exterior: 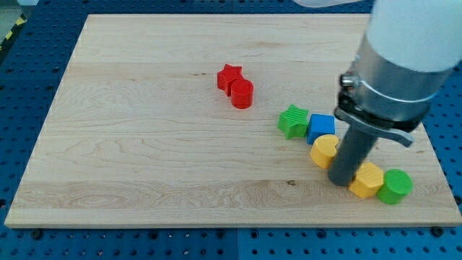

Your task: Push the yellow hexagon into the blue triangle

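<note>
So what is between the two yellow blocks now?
In the camera view, my tip stands between the yellow block at the view's left and the yellow hexagon at the view's right. No other block lies there.

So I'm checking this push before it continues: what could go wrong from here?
My tip sits between two yellow blocks, the yellow block at the left and the yellow hexagon, so I could shove the wrong one. The green cylinder touches the hexagon and may get dragged along. The blue block is crowded by the green star, which could get knocked too.
</note>
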Robot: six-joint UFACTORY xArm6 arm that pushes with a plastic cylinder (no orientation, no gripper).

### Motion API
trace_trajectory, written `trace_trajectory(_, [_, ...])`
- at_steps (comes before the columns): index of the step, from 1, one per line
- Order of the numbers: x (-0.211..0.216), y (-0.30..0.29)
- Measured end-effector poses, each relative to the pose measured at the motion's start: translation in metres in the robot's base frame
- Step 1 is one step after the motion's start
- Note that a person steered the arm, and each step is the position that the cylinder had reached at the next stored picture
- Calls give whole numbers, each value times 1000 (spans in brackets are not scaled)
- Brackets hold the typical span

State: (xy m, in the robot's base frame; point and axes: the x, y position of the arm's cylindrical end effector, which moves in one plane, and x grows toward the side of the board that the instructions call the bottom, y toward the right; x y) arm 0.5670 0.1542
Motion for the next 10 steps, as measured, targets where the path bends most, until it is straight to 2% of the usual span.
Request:
trace_trajectory(1, [7,23])
trace_trajectory(3, [51,-18])
trace_trajectory(5, [51,52])
trace_trajectory(6, [51,54])
trace_trajectory(7, [50,101])
trace_trajectory(10, [45,96])
